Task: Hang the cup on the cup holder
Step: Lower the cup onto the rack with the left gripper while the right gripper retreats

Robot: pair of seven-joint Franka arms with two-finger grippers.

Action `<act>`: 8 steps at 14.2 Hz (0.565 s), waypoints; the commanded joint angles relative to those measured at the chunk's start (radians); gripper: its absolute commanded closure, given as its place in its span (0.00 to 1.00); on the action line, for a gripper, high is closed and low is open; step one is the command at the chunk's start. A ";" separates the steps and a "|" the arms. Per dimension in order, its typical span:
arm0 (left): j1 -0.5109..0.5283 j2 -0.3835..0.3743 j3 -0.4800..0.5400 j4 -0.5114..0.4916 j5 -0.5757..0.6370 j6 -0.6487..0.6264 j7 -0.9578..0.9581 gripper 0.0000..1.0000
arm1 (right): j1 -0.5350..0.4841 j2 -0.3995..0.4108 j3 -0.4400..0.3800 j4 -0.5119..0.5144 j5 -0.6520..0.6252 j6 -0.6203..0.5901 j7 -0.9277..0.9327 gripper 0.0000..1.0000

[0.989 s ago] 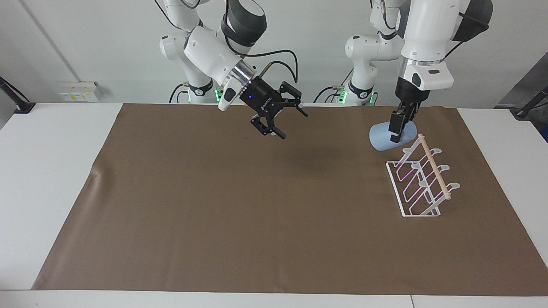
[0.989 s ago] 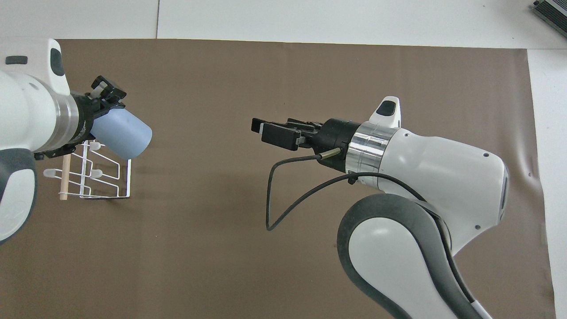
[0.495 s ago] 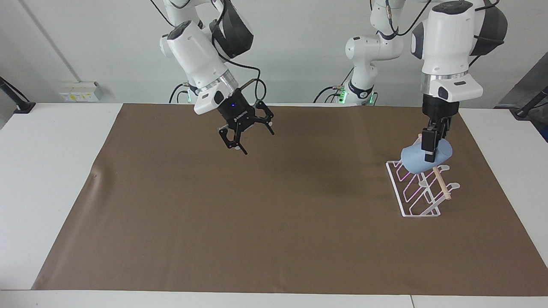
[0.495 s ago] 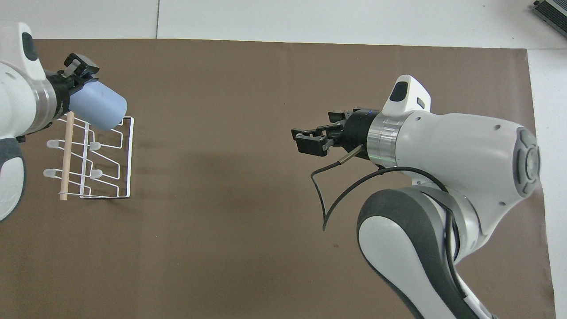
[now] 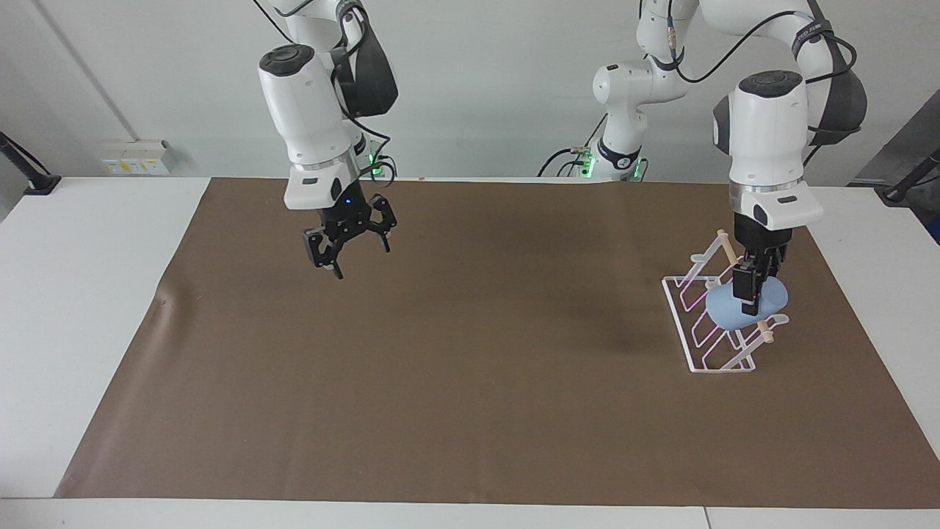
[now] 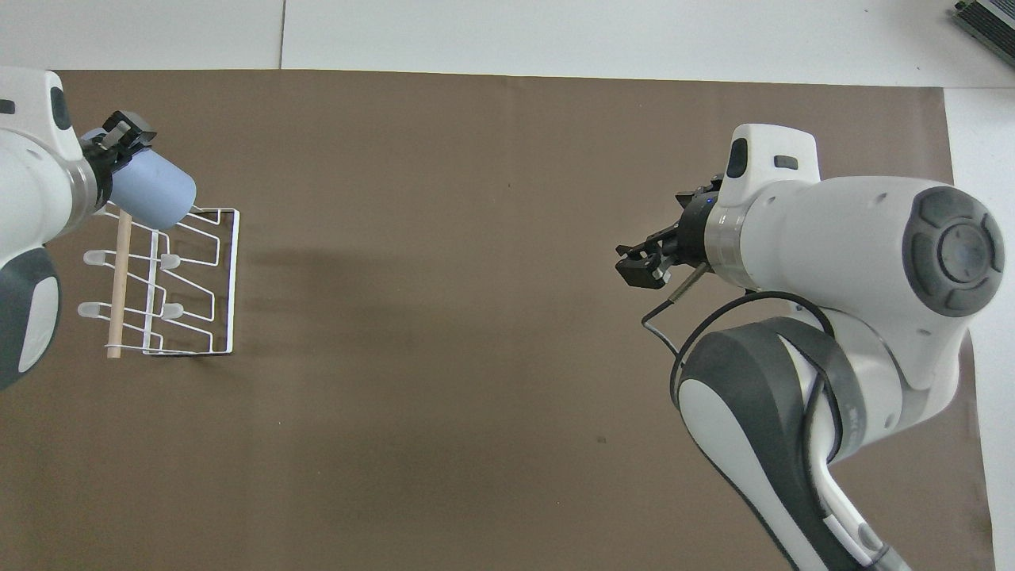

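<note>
I have the small light blue plastic cup (image 5: 745,307) pinched in my left hand (image 5: 748,294), one finger (image 5: 742,290) showing dark down its outer wall, and I hold it tipped on its side with the mouth toward the middle of the surface. In the facing view it sits low against the slanted white wire cup holder (image 5: 716,312), right at the prongs and the pale wooden dowel (image 5: 764,332) that crosses the top. In the overhead view the cup (image 6: 151,190) covers the end of the rack (image 6: 170,281) that is farther from me.

By my judgement the carrying is done and the hanging itself is under way. I cannot tell from either view whether a prong has entered the cup's mouth or whether the cup only rests against the wire. What is left, as I read it, is to seat it fully on a prong, open my fingers and lift away.

The rack stands on the brown mat (image 5: 470,353) toward my left arm's end of the surface. My right hand (image 5: 345,246) is moving away over bare mat toward the right arm's end, well apart from the rack, its fingers spread and holding nothing.
</note>
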 commanded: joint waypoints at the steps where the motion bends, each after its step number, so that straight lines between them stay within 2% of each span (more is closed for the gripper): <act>1: 0.018 -0.014 -0.004 -0.079 0.041 0.085 0.001 1.00 | -0.090 -0.001 0.009 0.009 -0.064 -0.031 -0.019 0.00; 3: 0.020 -0.014 -0.002 -0.093 0.044 0.105 0.001 1.00 | -0.112 0.000 0.008 0.028 -0.078 -0.084 0.062 0.00; 6: 0.018 -0.020 -0.004 -0.128 0.079 0.108 0.001 1.00 | -0.100 0.023 0.016 0.159 -0.153 -0.272 0.325 0.00; 8: 0.018 -0.022 -0.002 -0.154 0.085 0.136 0.001 1.00 | -0.101 0.036 0.017 0.224 -0.161 -0.354 0.381 0.00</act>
